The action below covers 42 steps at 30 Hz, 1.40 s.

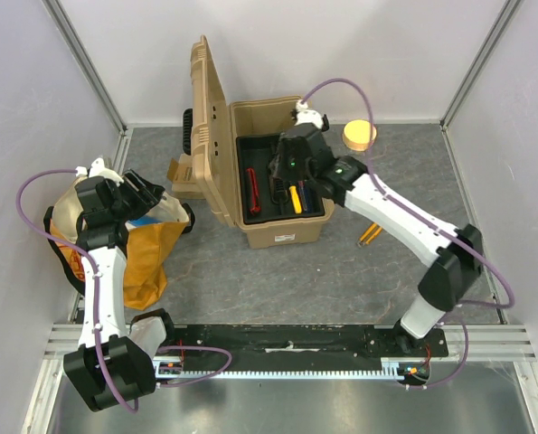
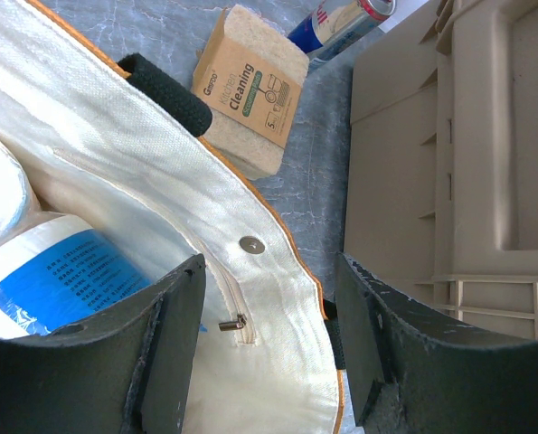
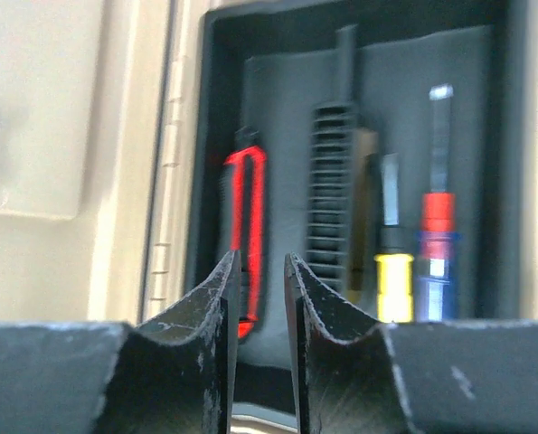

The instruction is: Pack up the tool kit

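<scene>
The tan toolbox (image 1: 287, 233) stands open mid-table, its lid (image 1: 210, 127) upright on the left. Its black inner tray (image 3: 287, 90) holds a red-edged tool (image 3: 248, 199), a black ribbed handle (image 3: 329, 181), a yellow-handled screwdriver (image 3: 394, 280) and a red-and-blue-handled one (image 3: 438, 244). My right gripper (image 1: 282, 172) hovers over the tray (image 3: 260, 262), jaws a narrow gap apart and empty. My left gripper (image 1: 155, 194) is partly open and empty over the rim of the cream cloth bag (image 2: 270, 267). The toolbox lid's outer side (image 2: 467, 181) shows to its right.
The cream and orange cloth bag (image 1: 146, 253) sits at the left with a white, blue-labelled bottle (image 2: 61, 271) inside. A small cardboard cleaning-sponge box (image 2: 250, 86) and a can (image 2: 345, 23) lie behind it. A round tan roll (image 1: 359, 136) and a thin yellow tool (image 1: 370, 235) lie right of the toolbox.
</scene>
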### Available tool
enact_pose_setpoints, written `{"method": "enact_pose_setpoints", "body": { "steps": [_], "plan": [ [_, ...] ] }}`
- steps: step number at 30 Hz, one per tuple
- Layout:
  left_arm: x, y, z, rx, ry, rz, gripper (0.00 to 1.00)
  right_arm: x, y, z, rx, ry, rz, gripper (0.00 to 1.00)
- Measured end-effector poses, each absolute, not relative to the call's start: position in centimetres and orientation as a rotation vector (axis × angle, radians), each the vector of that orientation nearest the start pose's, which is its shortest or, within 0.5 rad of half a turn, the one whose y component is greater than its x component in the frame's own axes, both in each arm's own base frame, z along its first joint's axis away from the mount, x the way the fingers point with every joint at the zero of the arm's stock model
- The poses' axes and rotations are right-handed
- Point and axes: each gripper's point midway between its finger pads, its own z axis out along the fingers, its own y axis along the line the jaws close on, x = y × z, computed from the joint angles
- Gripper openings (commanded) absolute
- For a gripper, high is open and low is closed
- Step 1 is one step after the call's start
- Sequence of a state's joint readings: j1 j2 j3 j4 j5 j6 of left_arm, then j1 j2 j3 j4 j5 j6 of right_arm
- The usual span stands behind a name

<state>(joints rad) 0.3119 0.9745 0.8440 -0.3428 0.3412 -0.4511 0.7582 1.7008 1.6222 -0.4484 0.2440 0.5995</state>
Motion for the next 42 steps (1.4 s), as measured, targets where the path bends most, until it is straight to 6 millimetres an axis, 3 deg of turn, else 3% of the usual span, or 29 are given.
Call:
{"method": "enact_pose_setpoints", "body": {
  "steps": [2,7,11,15,22,26,29,38,42],
  "plan": [
    [32.1,2.4,22.0,-0.558,1.965,-0.435,0.64,38.3,30.2,27.1,0.030,2.105,0.501,0.38],
    [32.1,2.4,22.0,-0.557,1.965,-0.436,0.64,39.6,19.9,28.3,0.240,2.043,0.277,0.60],
    [32.1,2.4,22.0,-0.557,1.965,-0.436,0.64,38.9,11.0,26.2,0.426,2.028,0.053,0.71],
    [32.1,2.4,22.0,-0.557,1.965,-0.436,0.64,37.2,6.7,22.8,0.510,2.063,-0.095,0.72],
    [32.1,2.4,22.0,-0.557,1.965,-0.436,0.65,35.6,2.7,14.8,0.665,2.209,-0.197,0.70],
    [32.1,2.4,22.0,-0.557,1.965,-0.436,0.64,34.1,1.5,9.1,0.760,2.332,-0.213,0.67],
    [32.1,2.4,22.0,-0.557,1.965,-0.436,0.64,33.0,1.3,6.3,0.803,2.402,-0.210,0.65],
    [32.1,2.4,22.0,-0.557,1.965,-0.436,0.64,33.6,2.3,3.4,0.826,2.450,-0.155,0.63],
    [32.1,2.4,22.0,-0.557,1.965,-0.436,0.64,33.5,2.1,2.6,0.841,2.457,-0.164,0.56]
  ]
}}
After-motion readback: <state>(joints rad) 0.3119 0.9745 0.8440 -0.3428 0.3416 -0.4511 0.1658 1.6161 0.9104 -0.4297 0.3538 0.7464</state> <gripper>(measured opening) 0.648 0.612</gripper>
